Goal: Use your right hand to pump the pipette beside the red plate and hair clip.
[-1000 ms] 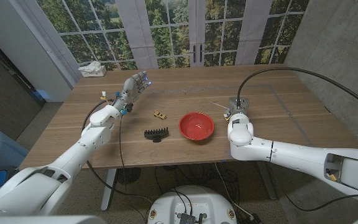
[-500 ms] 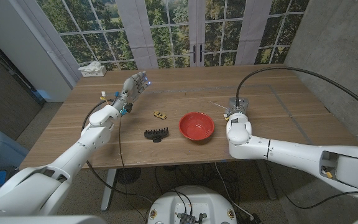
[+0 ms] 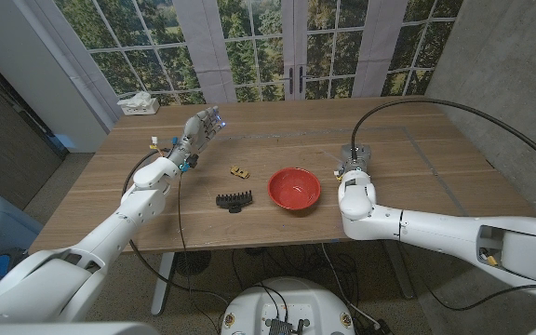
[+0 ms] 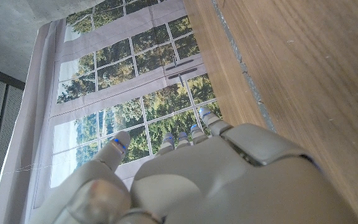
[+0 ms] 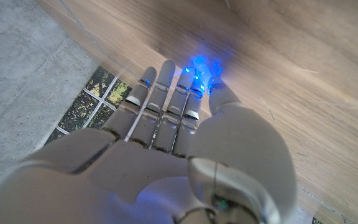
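The red plate [image 3: 294,189] sits at the table's middle, with the black hair clip [image 3: 234,199] to its left. My right hand [image 3: 352,160] is just right of the plate's far side, low over the wood. Seen from the right wrist, its fingers [image 5: 166,99] reach out straight and side by side above bare wood, with a blue glow at the tips and nothing in them. The thin clear pipette lies where this hand is, and I can only faintly make it out. My left hand [image 3: 203,125] is raised at the far left with its fingers [image 4: 166,144] spread and empty.
A small yellow object [image 3: 240,171] lies beyond the hair clip. A tissue box [image 3: 138,102] stands at the far left corner. A black cable arcs over the right side of the table [image 3: 454,158]. Windows run behind the far edge.
My right hand has edged slightly left and farther, towards the plate's far side. The thin pipette line seen beside it earlier now shows only faintly. The left arm has not moved.
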You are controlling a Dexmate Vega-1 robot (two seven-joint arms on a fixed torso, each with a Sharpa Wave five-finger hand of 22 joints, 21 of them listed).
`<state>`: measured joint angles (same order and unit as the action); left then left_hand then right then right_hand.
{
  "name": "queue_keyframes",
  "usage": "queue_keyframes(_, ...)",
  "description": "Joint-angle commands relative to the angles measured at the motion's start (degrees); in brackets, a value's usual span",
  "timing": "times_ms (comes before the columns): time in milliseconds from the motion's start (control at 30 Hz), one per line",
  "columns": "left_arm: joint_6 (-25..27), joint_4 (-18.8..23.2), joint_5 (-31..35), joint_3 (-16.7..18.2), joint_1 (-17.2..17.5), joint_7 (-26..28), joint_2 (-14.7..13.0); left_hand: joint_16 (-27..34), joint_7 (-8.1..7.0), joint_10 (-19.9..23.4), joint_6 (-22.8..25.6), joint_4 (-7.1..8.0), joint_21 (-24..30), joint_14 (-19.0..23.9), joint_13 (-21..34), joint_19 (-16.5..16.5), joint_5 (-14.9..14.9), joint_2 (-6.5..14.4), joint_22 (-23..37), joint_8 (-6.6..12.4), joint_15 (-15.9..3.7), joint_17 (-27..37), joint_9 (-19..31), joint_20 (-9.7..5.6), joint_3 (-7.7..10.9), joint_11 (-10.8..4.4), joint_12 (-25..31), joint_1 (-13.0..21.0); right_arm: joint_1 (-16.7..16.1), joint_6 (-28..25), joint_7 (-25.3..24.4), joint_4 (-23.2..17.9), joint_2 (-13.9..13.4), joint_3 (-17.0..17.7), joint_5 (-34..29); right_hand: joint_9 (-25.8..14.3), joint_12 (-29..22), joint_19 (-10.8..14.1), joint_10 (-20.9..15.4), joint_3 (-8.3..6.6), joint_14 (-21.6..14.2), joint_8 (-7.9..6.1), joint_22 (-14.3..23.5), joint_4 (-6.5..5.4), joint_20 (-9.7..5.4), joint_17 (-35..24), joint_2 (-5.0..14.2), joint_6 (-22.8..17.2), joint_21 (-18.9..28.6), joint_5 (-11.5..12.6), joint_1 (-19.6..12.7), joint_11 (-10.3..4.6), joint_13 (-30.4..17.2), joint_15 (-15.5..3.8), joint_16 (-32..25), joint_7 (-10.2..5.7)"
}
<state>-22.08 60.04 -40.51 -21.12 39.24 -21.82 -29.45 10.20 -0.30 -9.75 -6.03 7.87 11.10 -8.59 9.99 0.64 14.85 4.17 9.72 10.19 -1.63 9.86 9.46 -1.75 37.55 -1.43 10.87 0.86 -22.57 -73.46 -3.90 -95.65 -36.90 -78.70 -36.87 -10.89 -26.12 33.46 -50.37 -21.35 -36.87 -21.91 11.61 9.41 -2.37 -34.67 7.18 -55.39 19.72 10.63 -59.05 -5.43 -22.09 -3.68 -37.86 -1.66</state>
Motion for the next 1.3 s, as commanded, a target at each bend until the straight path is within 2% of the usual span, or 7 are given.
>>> queue_keyframes(33,0.45,0.38,0.21,-0.27,-0.15,0.08,-0.14,0.16,-0.13,-0.49,-0.09,-0.03,0.07,0.11,0.15,0.51,0.35,3.89,0.19,0.06,-0.08,0.18,0.31,-1.12,-0.12,-0.06,0.14,0.08,-3.12,2.68,-4.81,-0.18,-0.29,3.53,-0.62,-1.17,-0.59,0.65,0.00,-0.48,0.26,-0.43,0.21,-0.25,-0.03,0.24,0.23,-1.92,0.51,0.48,-0.52,0.00,-0.68,-8.02,1.20,-1.40)
queue_keyframes(333,0.92,0.86,0.61,-0.49,-0.18,0.46,-0.42,0.24,-0.21,-0.12,0.12,-0.31,0.15,0.50,0.14,0.80,0.37,3.95,0.18,0.15,0.11,0.10,0.32,-0.82,-0.03,-0.04,0.26,0.30,-5.79,4.52,-7.75,-1.52,-0.84,6.70,-2.18,-1.30,-0.34,0.59,1.27,-0.81,1.03,-0.63,0.26,-0.27,-0.01,0.68,0.23,-1.64,0.87,0.57,-0.66,-0.06,-1.42,-8.07,2.65,-1.30)
queue_keyframes(467,1.41,1.62,1.53,-0.93,-0.23,0.87,-1.11,0.21,-0.51,0.42,1.31,-1.61,0.13,1.03,0.11,1.05,0.17,3.74,0.10,0.54,0.40,-0.14,0.33,-0.56,0.18,0.02,0.38,1.15,-6.79,5.05,-8.47,-2.58,-1.20,8.03,-3.15,-1.32,-0.38,0.57,1.28,-0.79,0.90,-0.67,0.27,-0.29,-0.01,0.63,0.21,-1.58,0.95,0.56,-0.65,-0.12,-1.58,-8.08,2.69,-1.33)
queue_keyframes(533,1.52,2.08,2.16,-1.18,-0.24,1.15,-1.53,0.22,-0.79,1.38,1.93,-3.68,0.06,1.66,0.10,1.31,-0.40,3.52,0.00,0.66,0.99,-0.25,0.37,0.15,0.67,0.20,0.61,2.47,-7.54,5.36,-9.30,-2.90,-1.14,9.00,-3.53,-1.34,-0.40,0.59,1.30,-0.81,0.84,-0.70,0.27,-0.28,0.00,0.61,0.22,-1.55,1.01,0.57,-0.69,-0.05,-1.67,-8.12,2.73,-1.30)
queue_keyframes(633,2.14,2.75,2.87,-1.62,-0.31,1.15,-2.22,0.46,-0.93,4.59,3.69,-8.95,0.34,4.17,0.15,3.15,-2.54,3.17,0.05,0.84,2.42,-0.28,0.45,1.95,1.75,0.71,1.20,5.41,-8.62,5.86,-10.44,-3.73,-1.30,10.23,-4.36,-1.36,-0.43,0.56,1.29,-0.82,0.77,-0.76,0.28,-0.28,-0.04,0.57,0.23,-1.54,1.07,0.57,-0.71,-0.19,-1.80,-8.15,2.78,-1.28)
queue_keyframes(867,3.49,4.97,5.12,-2.70,-0.29,1.77,-4.22,1.21,-0.57,8.46,5.44,-14.44,1.15,9.94,0.27,7.21,-4.62,2.44,0.30,0.75,4.11,-0.13,0.48,5.45,2.19,0.67,1.61,7.77,-10.11,6.53,-10.87,-5.64,-1.84,11.86,-6.75,-1.40,-0.55,0.75,1.18,-0.85,0.60,-0.91,0.29,-0.31,-0.05,0.51,0.27,-1.60,1.32,0.58,-0.74,-0.16,-2.08,-8.17,2.93,-1.25)
queue_keyframes(1300,1.74,9.71,13.24,-4.34,0.11,6.54,-8.30,0.81,-1.43,10.31,9.05,-18.14,0.98,12.19,0.36,8.46,-4.60,1.96,0.40,1.74,3.68,-0.01,0.54,6.36,3.08,-0.17,1.51,10.74,-10.16,5.64,-4.13,-10.60,-3.38,12.05,-12.09,-1.46,-0.71,0.71,1.05,-0.73,0.27,-1.22,0.33,-0.39,-0.02,0.14,0.29,-1.79,1.63,0.56,-0.69,-0.06,-2.59,-8.11,2.90,-1.24)
